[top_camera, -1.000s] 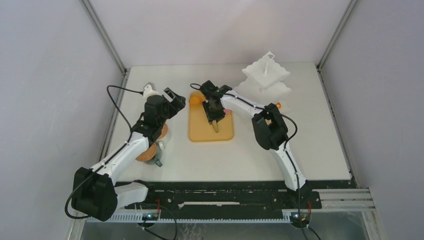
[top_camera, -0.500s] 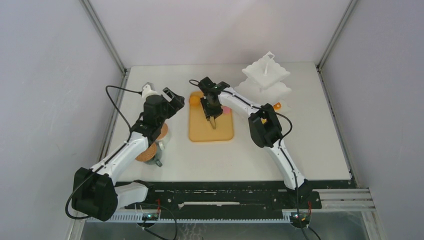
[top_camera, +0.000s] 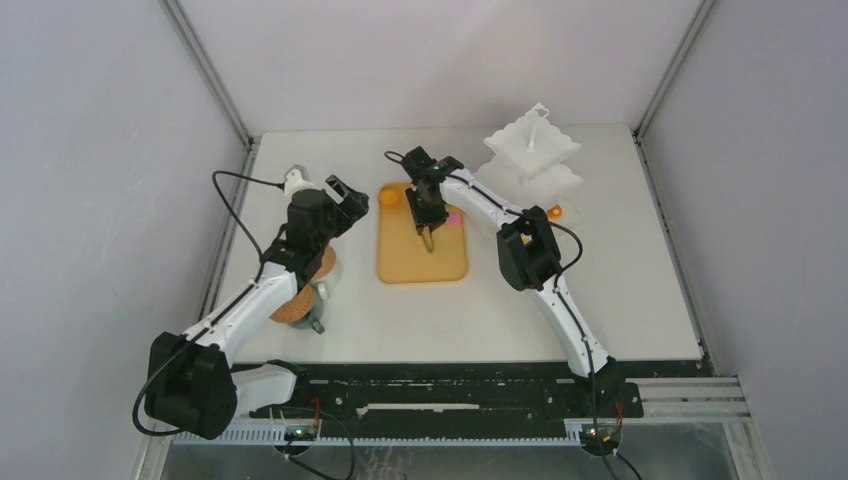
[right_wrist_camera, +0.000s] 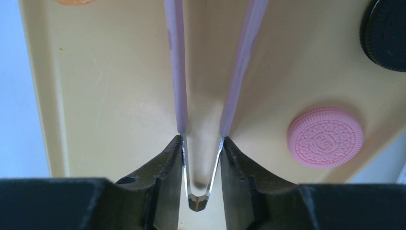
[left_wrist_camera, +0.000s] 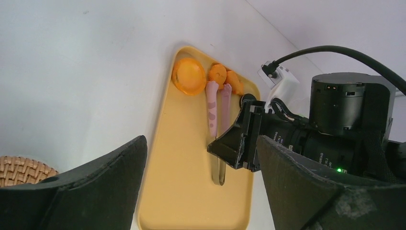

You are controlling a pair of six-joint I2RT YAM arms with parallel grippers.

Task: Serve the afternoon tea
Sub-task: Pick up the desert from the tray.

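**Clamping thin pink tongs (right_wrist_camera: 174, 72) over a rimmed yellow plastic tray (right_wrist_camera: 110, 86)**

The tongs are pinched at their metal bend by the right gripper (right_wrist_camera: 202, 167). Orange tarts (left_wrist_camera: 189, 75) and a pink round (right_wrist_camera: 325, 136) are laid on the board. A black round (right_wrist_camera: 385, 33) is cut off. The left gripper (left_wrist_camera: 201, 191) is held spread wide.

White table (top_camera: 640, 300) boxed by 3 plain grey walls (top_camera: 440, 60); even, soft light.
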